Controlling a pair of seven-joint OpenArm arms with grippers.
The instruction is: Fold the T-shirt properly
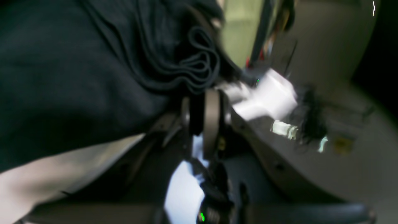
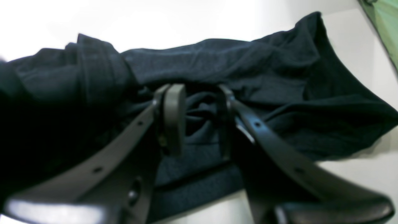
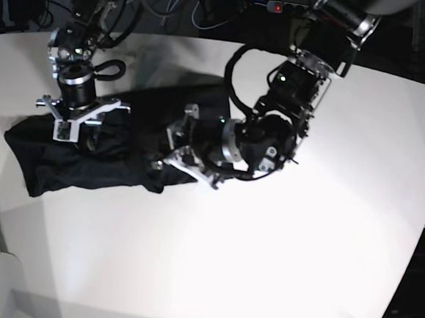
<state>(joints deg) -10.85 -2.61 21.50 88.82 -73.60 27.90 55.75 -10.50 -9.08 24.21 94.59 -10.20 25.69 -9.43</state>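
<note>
Currently the left gripper (image 1: 202, 119) is pressed nearly together on a bunched hem of the shirt (image 1: 62, 81); the left wrist view shows several stacked fabric edges gathered just above the pads, so the pinch takes in more than one layer. In the base view this gripper (image 3: 175, 150) sits at the shirt's near-right end, on the edge closest to the table centre, with the arm reaching in from the right.

The right gripper (image 2: 199, 121) stands partly spread, jaws astride a crumpled ridge of cloth. Fabric lies between the pads, but the right wrist view does not show them squeezing it, so whether this is a grip cannot be told. In the base view it (image 3: 78, 122) slants down over the shirt's left-hand part.

The shirt (image 3: 116, 162) lies on the white table (image 3: 279, 245) as a rumpled band, long axis running left to right across the base view, left end near the table edge. It is not flat: folds pile up by both grippers.

Judgement: the coming move turns on that long axis. The two grippers sit roughly along it, left one at the right end, right one toward the left end. Pulling apart along the axis would stretch the band; the left gripper, already clamped, is the likelier one to lead.

Risk: multi-layer pinch may drag hidden layers.
</note>
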